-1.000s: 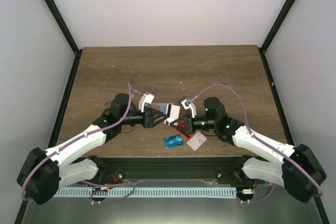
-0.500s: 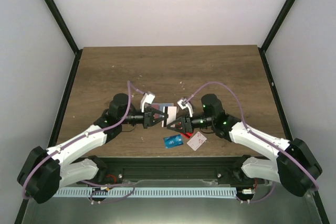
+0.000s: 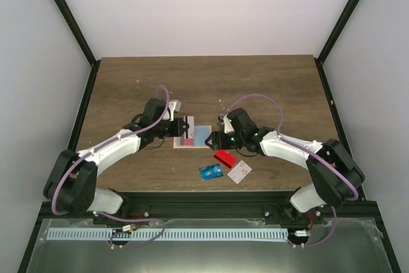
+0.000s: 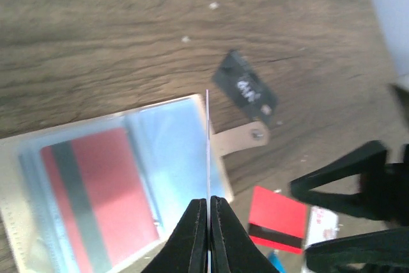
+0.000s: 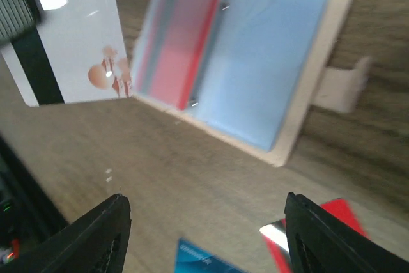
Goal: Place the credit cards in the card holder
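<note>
One red card (image 4: 102, 190) sleeved in card holder (image 3: 193, 136); left end effector (image 4: 209, 206) grips white card (image 5: 70, 30), right end effector (image 5: 204, 218) released; three cards (image 3: 210, 172) lie loose.

Wood top, plastic cards, matt holder cover.
Table (image 3: 268, 87): matt brown wood-grain, few pale specks. Card holder (image 5: 268, 62): beige matt cover & tab, clear glossy plastic sleeves inside. White card (image 5: 70, 36): smooth glossy plastic w/ glare spot. Red card (image 4: 278, 218): smooth plastic. Left gripper (image 4: 209, 204) fingers: matt black plastic.

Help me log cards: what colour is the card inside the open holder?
The card is red with a dark stripe, clearest in left wrist view.
</note>
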{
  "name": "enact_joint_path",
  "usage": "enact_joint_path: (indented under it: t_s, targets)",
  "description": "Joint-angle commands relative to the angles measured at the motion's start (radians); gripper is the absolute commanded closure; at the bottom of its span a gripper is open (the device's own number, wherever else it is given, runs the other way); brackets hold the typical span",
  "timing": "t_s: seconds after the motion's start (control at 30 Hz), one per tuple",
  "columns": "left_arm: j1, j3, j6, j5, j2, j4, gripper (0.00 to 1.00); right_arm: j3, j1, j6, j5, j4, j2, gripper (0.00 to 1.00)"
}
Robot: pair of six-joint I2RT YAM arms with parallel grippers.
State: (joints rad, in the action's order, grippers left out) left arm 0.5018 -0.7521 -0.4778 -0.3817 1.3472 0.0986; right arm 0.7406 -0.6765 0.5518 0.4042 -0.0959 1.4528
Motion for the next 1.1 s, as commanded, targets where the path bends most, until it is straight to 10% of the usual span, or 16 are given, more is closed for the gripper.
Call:
enact_joint_path:
  t_s: [0.0, 0.3, 0.83, 1.07]
  targets:
    - [-0.028, -0.042, 0.033, 0.022, 0.083, 0.059, 0.96, 0.099, 0.006, -0.01, -0.225, -0.106, 0.028, 0.31]
    - [-0.05, -0.1, 0.072, -0.013, 0.204, 0.07, 0.96, 0.192, 0.006, -0.058, -0.324, -0.128, 0.183, 0.3]
    - [-0.076, -0.149, 0.073, -0.067, 0.34, 0.004, 0.96, 0.294, 0.006, -0.095, -0.372, -0.128, 0.354, 0.9]
    - [-0.076, -0.153, 0.057, -0.075, 0.374, -0.01, 0.96, 0.268, 0.006, -0.091, -0.348, -0.12, 0.354, 0.99]
